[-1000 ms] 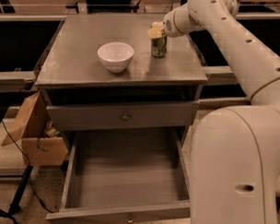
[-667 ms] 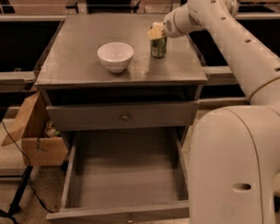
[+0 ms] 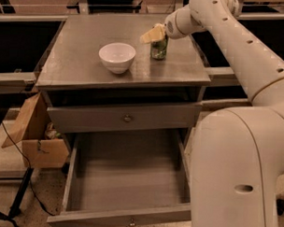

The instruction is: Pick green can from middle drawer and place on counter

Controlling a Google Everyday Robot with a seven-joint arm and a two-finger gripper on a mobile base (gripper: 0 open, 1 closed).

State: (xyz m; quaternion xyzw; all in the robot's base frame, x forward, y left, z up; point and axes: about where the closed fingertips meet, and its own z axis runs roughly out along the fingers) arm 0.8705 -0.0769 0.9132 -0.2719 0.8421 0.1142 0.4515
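The green can (image 3: 158, 49) stands upright on the counter (image 3: 78, 66), toward its back right, to the right of the white bowl. My gripper (image 3: 154, 35) is at the can's top, reaching in from the right at the end of the white arm (image 3: 238, 39). It covers the can's rim. The middle drawer (image 3: 126, 175) is pulled fully out below, and its bare grey inside has nothing in it.
A white bowl (image 3: 117, 57) sits at the middle of the counter, left of the can. The top drawer (image 3: 125, 117) is shut. A cardboard box (image 3: 36, 135) stands left of the cabinet. My white body (image 3: 238, 170) fills the right front.
The gripper's pale tip now reaches a little further left over the can's top. The can has shifted slightly; the bowl and drawers have not moved.
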